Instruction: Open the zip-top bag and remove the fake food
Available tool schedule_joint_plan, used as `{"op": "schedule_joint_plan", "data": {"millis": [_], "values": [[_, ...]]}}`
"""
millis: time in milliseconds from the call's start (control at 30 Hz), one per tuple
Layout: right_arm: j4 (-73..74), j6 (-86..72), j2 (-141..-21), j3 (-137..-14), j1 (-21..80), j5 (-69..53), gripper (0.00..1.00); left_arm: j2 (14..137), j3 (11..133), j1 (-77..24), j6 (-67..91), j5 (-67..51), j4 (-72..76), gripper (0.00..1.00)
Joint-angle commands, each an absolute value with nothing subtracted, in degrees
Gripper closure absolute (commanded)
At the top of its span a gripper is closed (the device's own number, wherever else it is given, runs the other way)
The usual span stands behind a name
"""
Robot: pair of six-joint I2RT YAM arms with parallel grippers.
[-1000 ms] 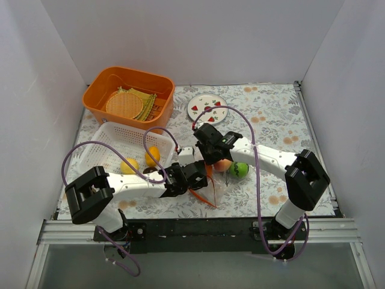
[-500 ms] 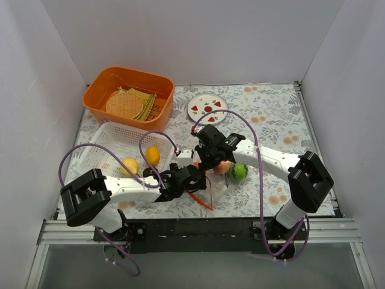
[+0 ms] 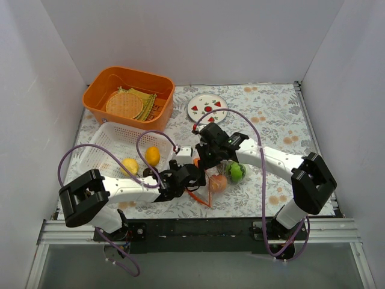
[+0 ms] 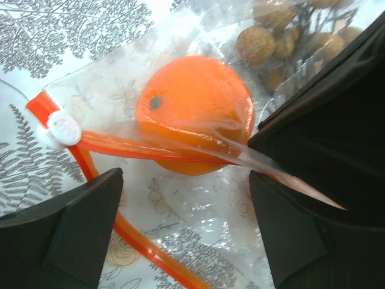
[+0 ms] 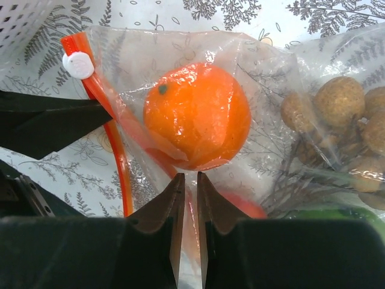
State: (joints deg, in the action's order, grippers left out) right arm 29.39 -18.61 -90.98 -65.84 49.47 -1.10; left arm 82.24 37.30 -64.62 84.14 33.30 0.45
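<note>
The zip-top bag (image 3: 212, 183) lies on the flowered cloth between both arms, its red-orange zip strip (image 4: 114, 143) parted, with a white slider (image 5: 78, 64) at one end. Inside, an orange fruit (image 5: 197, 114) sits near the mouth. Tan nut bits (image 5: 340, 105) and a green ball (image 3: 236, 171) lie deeper in. My right gripper (image 5: 188, 195) is shut on one clear wall of the bag, just below the orange fruit (image 4: 192, 114). My left gripper (image 4: 186, 223) is open at the mouth, with the bag's lower film between its fingers, which are not touching it.
A white mesh basket (image 3: 107, 139) at the left holds a yellow lemon (image 3: 129, 165) and an orange fruit (image 3: 153, 155). An orange bin (image 3: 102, 103) with a woven mat stands at the back left. A white plate (image 3: 207, 107) lies behind the arms.
My left gripper has opened wider at the bag's mouth. The pinkish fruit in the bag has shifted toward the near edge, closer to the mouth. The right gripper keeps its hold.
</note>
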Motion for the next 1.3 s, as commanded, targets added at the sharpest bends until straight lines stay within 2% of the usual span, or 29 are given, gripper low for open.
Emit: {"op": "schedule_joint_plan", "data": {"millis": [0, 67, 100, 200, 333, 533, 600, 633, 767, 867, 900, 1100, 1167, 1267], "values": [[27.8, -19.8, -88.8, -67.3, 48.7, -4.1, 0.77, 78.5, 38.9, -64.9, 81.7, 33.3, 10.0, 0.22], [30.3, -20.0, -87.5, -68.2, 48.4, -1.2, 0.76, 78.2, 38.4, -64.9, 80.9, 29.3, 11.2, 0.25], [30.5, -20.5, -86.6, -67.9, 48.4, -0.3, 0.76, 78.0, 38.3, -64.9, 80.9, 27.9, 11.1, 0.31], [29.5, -21.8, -81.2, -64.9, 48.4, 3.9, 0.7, 76.3, 36.1, -65.0, 84.2, 24.4, 10.4, 0.4], [30.7, -25.2, -75.2, -61.5, 48.3, 7.1, 0.69, 74.5, 33.2, -65.0, 88.0, 20.6, 12.0, 0.47], [29.4, -30.2, -64.4, -52.0, 48.3, 9.7, 0.7, 74.9, 32.1, -65.3, 91.5, 16.7, 13.6, 0.47], [29.8, -32.0, -62.1, -49.9, 48.3, 11.2, 0.81, 75.7, 32.7, -65.3, 92.6, 15.9, 13.5, 0.47], [30.0, -32.7, -61.4, -47.6, 48.3, 12.6, 0.83, 75.9, 32.7, -65.3, 93.3, 15.4, 14.1, 0.48], [28.8, -35.2, -56.4, -42.4, 48.3, 14.6, 0.83, 77.5, 32.0, -65.7, 96.9, 13.8, 15.7, 0.51], [28.1, -35.7, -55.5, -40.4, 48.4, 14.6, 0.83, 77.8, 31.5, -66.1, 98.3, 13.9, 16.2, 0.57], [28.0, -35.7, -55.9, -40.3, 48.3, 14.6, 0.83, 77.2, 30.8, -66.4, 98.4, 14.0, 16.5, 0.62], [27.6, -35.6, -57.1, -40.1, 48.3, 14.9, 0.83, 70.7, 28.0, -67.1, 99.7, 15.0, 11.9, 0.64], [27.0, -35.4, -57.8, -39.9, 48.3, 14.7, 0.83, 68.1, 27.6, -67.1, 100.6, 16.1, 6.3, 0.71], [25.8, -35.3, -59.1, -39.6, 48.3, 14.3, 0.83, 66.1, 25.8, -67.2, 102.8, 16.7, 3.8, 0.77]]}}
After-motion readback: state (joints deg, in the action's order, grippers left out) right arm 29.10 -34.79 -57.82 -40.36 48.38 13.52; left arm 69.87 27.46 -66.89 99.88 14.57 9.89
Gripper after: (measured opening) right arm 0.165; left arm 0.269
